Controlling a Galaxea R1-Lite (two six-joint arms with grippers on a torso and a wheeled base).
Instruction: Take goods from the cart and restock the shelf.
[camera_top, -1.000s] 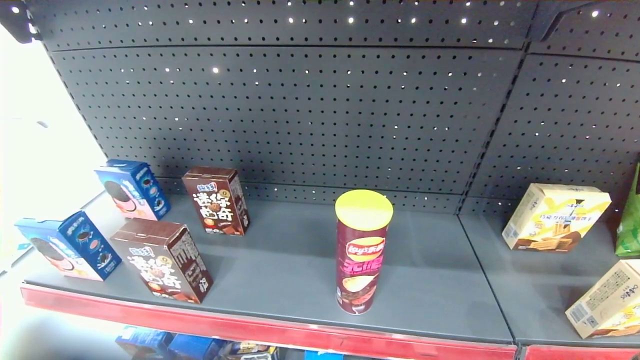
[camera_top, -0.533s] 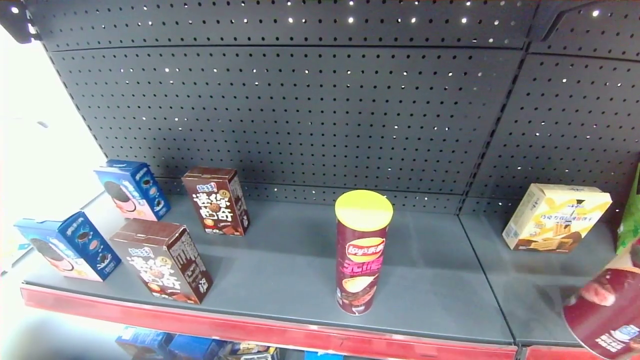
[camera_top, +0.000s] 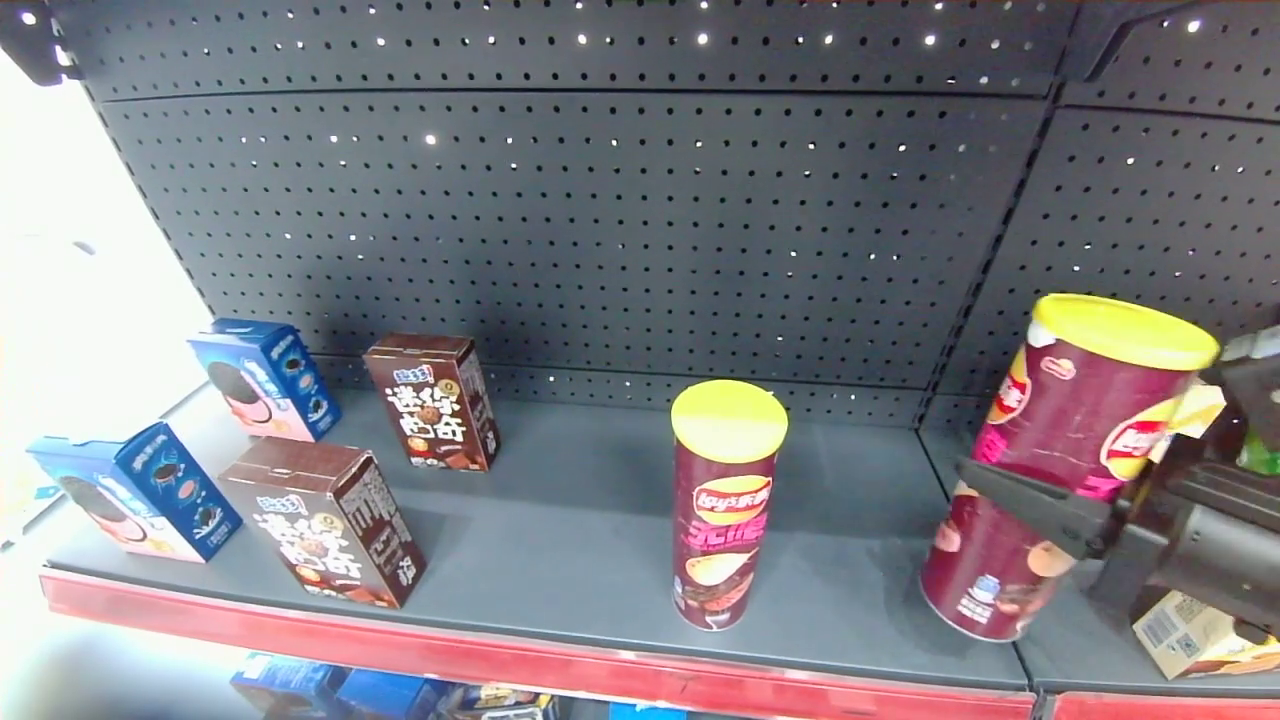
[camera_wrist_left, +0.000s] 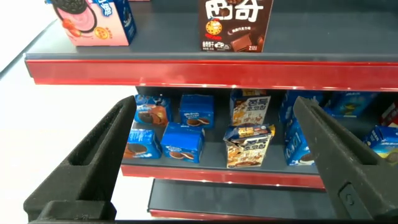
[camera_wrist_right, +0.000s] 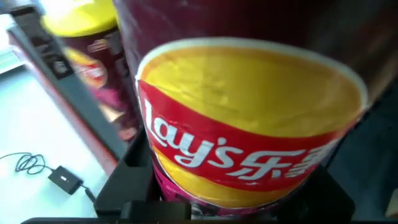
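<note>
Mid-placement, the right end effector (camera_top: 1052, 497), clamped on a tilted chip can (camera_top: 1085, 400), should probably level it and lower it onto the shelf (camera_top: 580, 545) beside the standing can (camera_top: 725, 510).

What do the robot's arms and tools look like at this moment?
The left tool has two broad, matte black fingers, flat-sided and wedge-shaped, narrowing toward the tips; one carries a small round recess. The right tool has a long, tapering finger of the same black on a blocky dark body.
</note>
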